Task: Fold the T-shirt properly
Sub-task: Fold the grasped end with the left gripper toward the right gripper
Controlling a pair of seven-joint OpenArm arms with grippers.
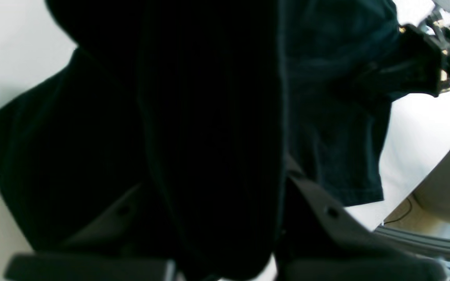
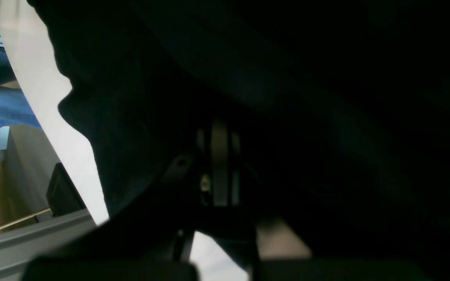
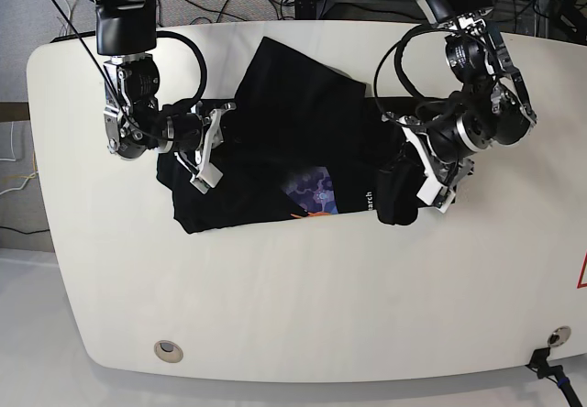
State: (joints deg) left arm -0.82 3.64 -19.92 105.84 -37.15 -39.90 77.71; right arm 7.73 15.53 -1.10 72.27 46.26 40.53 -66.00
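Large black cotton T-shirt (image 3: pixel 275 127), bunched mid-fold near the white table's (image 3: pixel 303 306) far edge; both grippers, left gripper (image 3: pixel 404 182) and right gripper (image 3: pixel 209 146), clamp its ends; flattening remains.

In your right wrist view, black cloth of the T-shirt (image 2: pixel 326 117) fills nearly the whole picture, so the fingertips of the right gripper (image 2: pixel 219 164) are buried and you cannot see how its jaws stand. In your left wrist view the same cloth drapes over the left gripper (image 1: pixel 225 234), hiding its fingertips; the frame's lower edge cuts the finger bases off. From the base view, the shirt's print (image 3: pixel 312 194) shows only as a small patch, the rest folded under; the white lettering beside it ends in "arch".
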